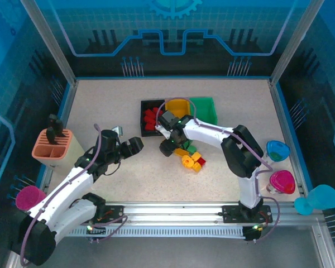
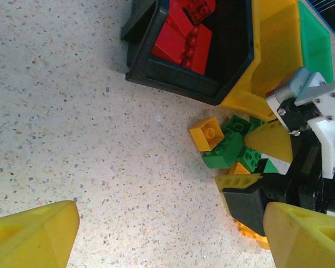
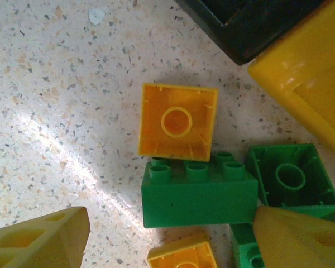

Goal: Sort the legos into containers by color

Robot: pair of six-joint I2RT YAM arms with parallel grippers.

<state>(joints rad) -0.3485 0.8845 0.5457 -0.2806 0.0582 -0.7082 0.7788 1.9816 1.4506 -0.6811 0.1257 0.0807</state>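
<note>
yellow-fingered, wide open, held nothing: so found the left gripper (image 2: pixel 170 240), over bare table (image 2: pixel 72 139) left of the pile. found the right gripper (image 3: pixel 170 241) open too and empty, low over the loose legos (image 1: pixel 191 159), one finger beside a green brick (image 3: pixel 198 192). saw this yellow and green pile just in front of the yellow container (image 1: pixel 177 106). saw red legos (image 2: pixel 184 42) inside the black container (image 2: pixel 173 78), and the green container (image 1: pixel 204 110) at the row's right end
</note>
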